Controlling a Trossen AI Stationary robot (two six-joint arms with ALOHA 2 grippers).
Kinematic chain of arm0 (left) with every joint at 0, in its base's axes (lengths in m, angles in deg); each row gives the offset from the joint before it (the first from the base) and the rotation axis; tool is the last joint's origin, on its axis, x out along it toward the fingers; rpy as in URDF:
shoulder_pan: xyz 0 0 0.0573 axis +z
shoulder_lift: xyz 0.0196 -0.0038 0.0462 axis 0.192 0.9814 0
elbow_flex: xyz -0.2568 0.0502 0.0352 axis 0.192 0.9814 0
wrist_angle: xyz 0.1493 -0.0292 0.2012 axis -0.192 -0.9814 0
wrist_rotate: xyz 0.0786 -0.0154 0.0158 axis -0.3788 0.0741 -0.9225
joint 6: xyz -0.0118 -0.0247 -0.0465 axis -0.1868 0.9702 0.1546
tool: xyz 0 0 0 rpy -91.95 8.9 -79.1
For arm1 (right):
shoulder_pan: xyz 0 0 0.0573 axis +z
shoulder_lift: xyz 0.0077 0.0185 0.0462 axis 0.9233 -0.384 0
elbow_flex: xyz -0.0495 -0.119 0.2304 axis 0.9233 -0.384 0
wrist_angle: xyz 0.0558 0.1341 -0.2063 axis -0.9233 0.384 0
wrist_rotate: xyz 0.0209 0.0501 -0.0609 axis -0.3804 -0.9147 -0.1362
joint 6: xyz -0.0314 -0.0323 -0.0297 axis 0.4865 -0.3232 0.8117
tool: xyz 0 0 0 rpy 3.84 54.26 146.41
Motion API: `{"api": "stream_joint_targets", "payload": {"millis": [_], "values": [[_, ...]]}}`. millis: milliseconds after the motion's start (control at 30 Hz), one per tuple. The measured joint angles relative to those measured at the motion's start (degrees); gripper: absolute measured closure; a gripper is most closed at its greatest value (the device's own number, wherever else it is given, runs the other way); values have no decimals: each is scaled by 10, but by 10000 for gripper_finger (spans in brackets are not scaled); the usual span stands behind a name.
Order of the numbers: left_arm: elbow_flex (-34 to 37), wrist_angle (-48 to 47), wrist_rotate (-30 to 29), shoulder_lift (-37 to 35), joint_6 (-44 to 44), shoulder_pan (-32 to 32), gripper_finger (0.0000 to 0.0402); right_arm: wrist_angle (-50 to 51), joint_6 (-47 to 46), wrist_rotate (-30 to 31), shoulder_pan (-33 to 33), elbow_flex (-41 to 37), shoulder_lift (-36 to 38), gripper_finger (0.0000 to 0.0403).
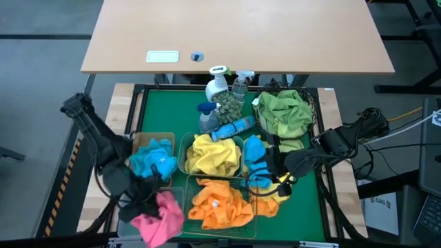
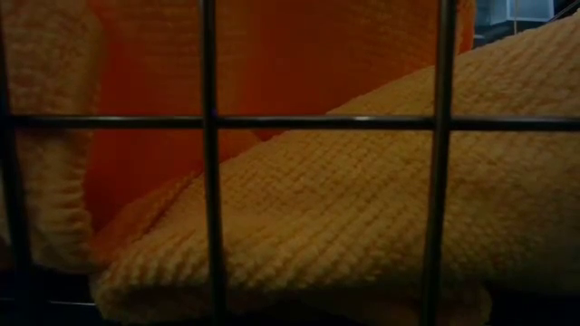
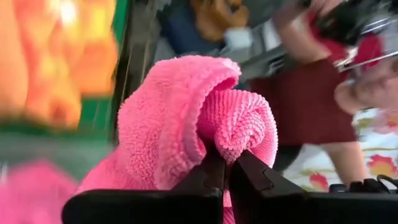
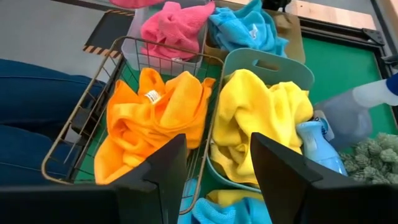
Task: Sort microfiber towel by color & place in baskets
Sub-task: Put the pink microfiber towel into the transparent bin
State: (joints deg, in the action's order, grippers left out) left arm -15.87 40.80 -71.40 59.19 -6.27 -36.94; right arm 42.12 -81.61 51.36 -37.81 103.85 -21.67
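My left jaws are pinching the soft pink microfiber towel [image 3: 186, 124] tight over the clear pale plastic bin [image 4: 140, 25], so pink joins pink. My right gripper [image 4: 214, 180] is waiting, jaws apart.

Spray bottles bunched at the back-centre of the green mat [image 1: 160, 114]: white one w/ green cap [image 1: 217, 83], a clear one [image 1: 240, 84] right beside it, a blue-capped one [image 1: 207, 118] just in front. Blue bottle [image 1: 233, 129] lying on its side next to that. Greyish-green nubbly thing [image 1: 228, 105] between them, maybe a duster, hard to tell. Beyond the mat, a pale wood desk [image 1: 275, 34] w/ a white card [image 1: 162, 57] and a small dark round item [image 1: 198, 56] near its front edge.
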Motion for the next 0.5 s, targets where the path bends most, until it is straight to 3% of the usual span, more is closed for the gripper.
{"api": "stream_joint_targets", "payload": {"millis": [333, 500], "values": [[0, -251, -34, 52, 227, -80, 401, 0, 0, -34, 0, 0, 0, 224], [0, -327, -29, 102, 266, -82, 395, 0, 0, -38, 0, 0, 0, 224]]}}
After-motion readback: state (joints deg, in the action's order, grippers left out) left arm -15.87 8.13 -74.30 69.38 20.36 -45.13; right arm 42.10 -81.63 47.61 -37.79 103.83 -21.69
